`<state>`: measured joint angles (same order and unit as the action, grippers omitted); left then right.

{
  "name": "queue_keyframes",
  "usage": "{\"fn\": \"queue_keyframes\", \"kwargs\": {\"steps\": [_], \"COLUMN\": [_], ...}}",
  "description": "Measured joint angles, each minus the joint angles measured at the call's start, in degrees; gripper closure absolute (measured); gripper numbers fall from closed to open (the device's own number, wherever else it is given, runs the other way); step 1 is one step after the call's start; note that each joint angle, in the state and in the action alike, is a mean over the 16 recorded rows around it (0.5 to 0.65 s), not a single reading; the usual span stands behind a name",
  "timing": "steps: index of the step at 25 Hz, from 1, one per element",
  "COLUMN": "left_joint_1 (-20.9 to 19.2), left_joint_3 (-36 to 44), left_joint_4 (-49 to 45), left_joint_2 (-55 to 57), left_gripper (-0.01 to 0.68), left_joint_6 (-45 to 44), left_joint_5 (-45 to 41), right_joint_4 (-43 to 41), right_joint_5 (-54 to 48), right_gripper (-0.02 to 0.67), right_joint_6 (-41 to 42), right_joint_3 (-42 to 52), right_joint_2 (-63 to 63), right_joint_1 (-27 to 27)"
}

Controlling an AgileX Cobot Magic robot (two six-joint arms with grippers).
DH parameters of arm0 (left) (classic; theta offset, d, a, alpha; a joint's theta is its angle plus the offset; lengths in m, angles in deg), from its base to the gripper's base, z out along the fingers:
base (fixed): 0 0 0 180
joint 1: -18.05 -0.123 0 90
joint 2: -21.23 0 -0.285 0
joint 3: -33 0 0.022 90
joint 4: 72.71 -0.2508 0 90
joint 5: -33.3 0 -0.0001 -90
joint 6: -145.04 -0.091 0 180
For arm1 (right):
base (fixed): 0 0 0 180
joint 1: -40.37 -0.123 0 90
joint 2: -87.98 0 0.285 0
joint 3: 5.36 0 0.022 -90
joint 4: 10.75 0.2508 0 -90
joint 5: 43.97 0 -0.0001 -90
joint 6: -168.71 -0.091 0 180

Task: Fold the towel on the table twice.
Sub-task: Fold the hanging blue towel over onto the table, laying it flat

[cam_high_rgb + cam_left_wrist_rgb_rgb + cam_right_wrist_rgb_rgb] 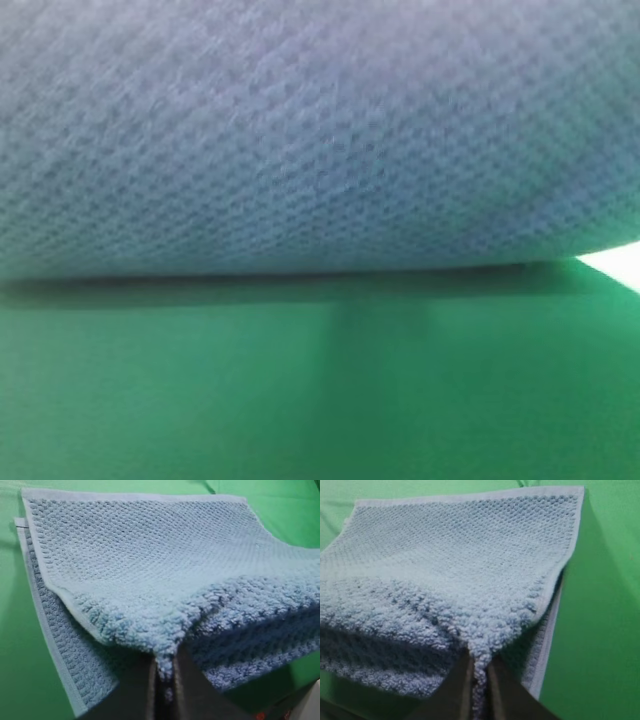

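The blue-grey waffle-weave towel (320, 130) hangs very close to the high camera and fills the upper half of that view, hiding both arms there. Below it lies the green table (320, 400). In the left wrist view the towel (150, 555) lies doubled, its upper layer offset from the lower one, and my left gripper (165, 680) is shut on its raised near edge. In the right wrist view my right gripper (479, 680) is likewise shut on the near edge of the towel (455, 555), which slopes away down to the table (605, 630).
A pale bright patch (620, 265) shows at the right edge beyond the table. A dark and white part with red marks (295, 705) sits at the lower right of the left wrist view. Green table (15, 655) flanks the towel.
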<state>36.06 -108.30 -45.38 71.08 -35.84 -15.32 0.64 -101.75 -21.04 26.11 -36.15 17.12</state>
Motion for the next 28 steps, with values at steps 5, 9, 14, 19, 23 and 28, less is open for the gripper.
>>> {"fn": "queue_keyframes", "kwargs": {"steps": [5, 9, 14, 19, 23, 28], "left_joint_1": [0.00, 0.00, 0.00, -0.01, -0.06, -0.17], "left_joint_3": [0.97, 1.04, 0.85, -0.52, -2.67, -6.37], "left_joint_4": [0.14, -0.43, -1.47, -3.00, -4.61, -6.95], "left_joint_2": [1.57, 5.92, 14.19, 23.88, 30.79, 37.69], "left_gripper": [0.673, 0.673, 0.673, 0.673, 0.673, 0.673], "left_joint_6": [0.00, 0.05, 0.46, 1.09, 1.63, 2.13], "left_joint_5": [0.98, 3.36, 7.89, 12.79, 16.03, 18.52], "right_joint_4": [0.67, 0.28, -1.16, -3.28, -5.06, -7.13], "right_joint_5": [1.78, 5.33, 10.70, 15.50, 18.34, 20.82], "right_gripper": [0.649, 0.649, 0.649, 0.649, 0.649, 0.649], "right_joint_6": [0.09, 0.17, 0.28, 0.41, 0.68, 1.16], "right_joint_3": [2.26, 3.21, 2.15, -1.27, -5.25, -10.38], "right_joint_2": [1.00, 5.38, 14.29, 24.49, 31.84, 38.77], "right_joint_1": [0.00, 0.00, 0.00, 0.00, 0.00, 0.00]}}
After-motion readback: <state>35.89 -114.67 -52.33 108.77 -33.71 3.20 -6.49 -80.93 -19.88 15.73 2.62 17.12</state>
